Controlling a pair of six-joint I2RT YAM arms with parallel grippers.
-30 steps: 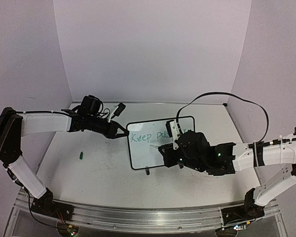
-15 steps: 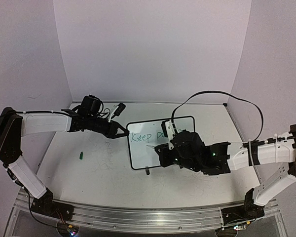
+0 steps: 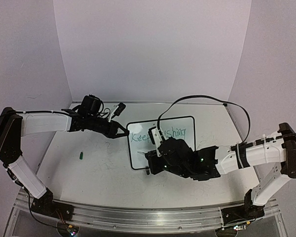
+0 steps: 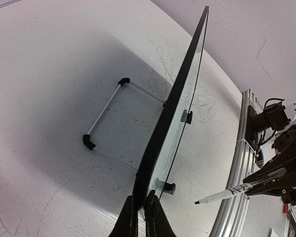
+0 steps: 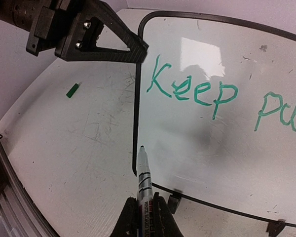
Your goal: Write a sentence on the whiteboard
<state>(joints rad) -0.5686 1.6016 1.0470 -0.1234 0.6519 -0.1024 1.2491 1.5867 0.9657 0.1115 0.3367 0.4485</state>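
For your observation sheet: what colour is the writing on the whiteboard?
The writing is green; clearest in the right wrist view.

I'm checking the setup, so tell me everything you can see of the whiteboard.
The whiteboard is a small glossy white rectangle with a thin black rim, rounded corners and two small black feet, leaning on a wire stand behind it. Green handwriting reads "Keep pushing". The left gripper pinches its left edge; a marker in the right gripper points near its lower left rim.

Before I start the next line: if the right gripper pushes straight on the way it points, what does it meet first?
Probably the whiteboard: the marker in the right gripper points at its left rim, low down. Depth is unclear.
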